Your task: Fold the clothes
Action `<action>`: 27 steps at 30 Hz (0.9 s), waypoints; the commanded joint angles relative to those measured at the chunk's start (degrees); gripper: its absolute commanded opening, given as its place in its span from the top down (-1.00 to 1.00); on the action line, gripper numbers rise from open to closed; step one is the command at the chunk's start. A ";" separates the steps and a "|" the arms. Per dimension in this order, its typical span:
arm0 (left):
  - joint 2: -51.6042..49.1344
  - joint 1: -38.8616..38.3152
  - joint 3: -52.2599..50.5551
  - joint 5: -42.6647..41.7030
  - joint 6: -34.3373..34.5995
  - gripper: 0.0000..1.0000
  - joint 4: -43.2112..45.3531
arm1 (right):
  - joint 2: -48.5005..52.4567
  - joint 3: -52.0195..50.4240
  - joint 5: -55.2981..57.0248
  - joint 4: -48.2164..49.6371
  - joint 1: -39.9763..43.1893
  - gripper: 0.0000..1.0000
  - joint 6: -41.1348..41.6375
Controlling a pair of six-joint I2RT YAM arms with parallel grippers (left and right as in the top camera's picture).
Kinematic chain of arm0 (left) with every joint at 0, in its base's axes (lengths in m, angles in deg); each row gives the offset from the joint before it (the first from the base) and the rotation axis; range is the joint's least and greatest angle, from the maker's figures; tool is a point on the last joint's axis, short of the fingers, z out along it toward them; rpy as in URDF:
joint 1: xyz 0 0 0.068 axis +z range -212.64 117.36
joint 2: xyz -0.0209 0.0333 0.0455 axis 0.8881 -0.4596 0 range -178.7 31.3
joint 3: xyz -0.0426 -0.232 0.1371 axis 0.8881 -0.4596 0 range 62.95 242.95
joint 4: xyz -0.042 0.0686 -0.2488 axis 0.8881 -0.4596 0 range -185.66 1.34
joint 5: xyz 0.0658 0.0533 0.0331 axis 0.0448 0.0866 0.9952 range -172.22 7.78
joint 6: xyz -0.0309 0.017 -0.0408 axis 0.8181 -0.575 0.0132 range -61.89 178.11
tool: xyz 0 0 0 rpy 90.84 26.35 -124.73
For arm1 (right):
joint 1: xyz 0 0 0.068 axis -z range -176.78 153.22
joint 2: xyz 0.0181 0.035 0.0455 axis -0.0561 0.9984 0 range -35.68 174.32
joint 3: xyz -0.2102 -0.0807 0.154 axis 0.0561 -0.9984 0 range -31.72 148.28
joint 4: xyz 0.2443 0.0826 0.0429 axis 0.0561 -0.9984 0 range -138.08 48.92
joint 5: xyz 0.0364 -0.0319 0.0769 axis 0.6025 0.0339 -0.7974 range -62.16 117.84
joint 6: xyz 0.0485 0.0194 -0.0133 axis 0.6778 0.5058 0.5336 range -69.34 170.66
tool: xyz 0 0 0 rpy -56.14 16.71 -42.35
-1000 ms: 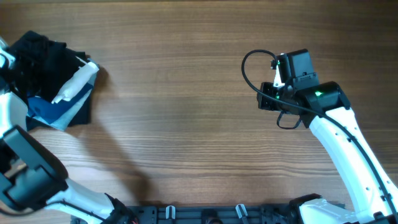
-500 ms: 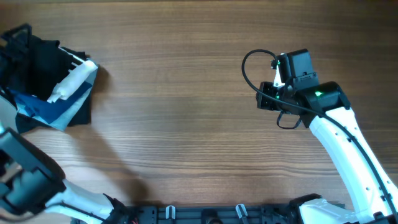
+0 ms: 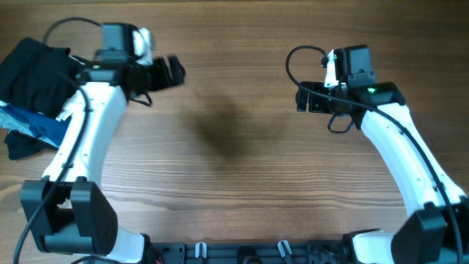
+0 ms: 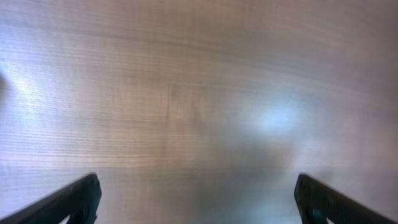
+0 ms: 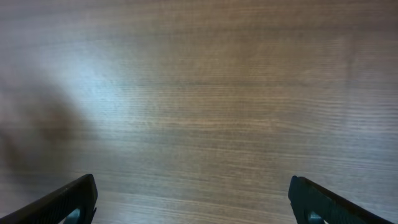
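The clothes (image 3: 33,72), a bunched black garment, lie on top of a pile at the table's far left edge; no collar or logo shows. My left gripper (image 3: 178,72) hangs over bare wood to the right of the pile, apart from it, pointing right. In the left wrist view the left gripper (image 4: 199,205) is open, with only blurred wood between its fingers (image 4: 74,200). My right gripper (image 3: 300,99) is at the right of the table, pointing left. The right wrist view shows the right gripper (image 5: 196,205) open wide over bare wood.
Under and beside the black garment lie a blue folded garment (image 3: 33,125), a strip of white cloth (image 3: 69,110) and more dark fabric (image 3: 18,143). A soft shadow (image 3: 220,132) falls on the wooden table (image 3: 234,191). The arm bases stand along the front edge.
My left arm has swung away from the pile at the far left, out over the table to its right. The right gripper's jaws have opened wide and the arm has shifted slightly.
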 commanded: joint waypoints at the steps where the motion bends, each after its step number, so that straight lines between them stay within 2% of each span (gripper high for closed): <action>1: -0.33 -2.19 -0.04 7.37 0.20 -1.00 -10.56 | 0.11 1.14 -1.55 -3.63 0.09 -0.99 1.16; 5: 0.87 -1.79 -0.20 7.82 1.68 -1.00 -20.35 | -4.22 0.94 -1.53 -6.84 0.09 -1.00 7.67; 7: 5.01 -1.81 -2.64 8.63 1.70 -1.00 -21.00 | -10.08 -0.98 -1.49 -7.26 0.07 -0.99 9.07; 11: 23.28 -2.01 -16.48 8.66 1.90 -1.00 -10.95 | -25.90 -8.48 2.14 -4.22 -0.28 -0.99 10.97; 14: 43.30 -2.01 -29.57 10.29 4.90 -1.00 -0.24 | -42.42 -17.22 10.05 0.07 -2.62 -1.00 12.55; 15: 53.90 -2.01 -35.15 10.95 4.74 -1.00 4.92 | -50.07 -20.79 11.43 1.36 -2.73 -0.99 12.70; 16: 57.61 -2.01 -36.39 10.99 4.74 -1.00 5.62 | -53.13 -21.90 11.37 1.16 -2.73 -0.99 12.72; 21: 72.48 -2.01 -36.92 10.97 4.74 -1.00 -0.85 | -59.06 -22.40 11.39 -3.63 -2.73 -0.99 12.68; 27: 75.19 -2.01 -36.92 10.97 4.74 -1.00 -5.20 | -57.44 -22.43 11.39 -4.68 -2.73 -0.99 12.68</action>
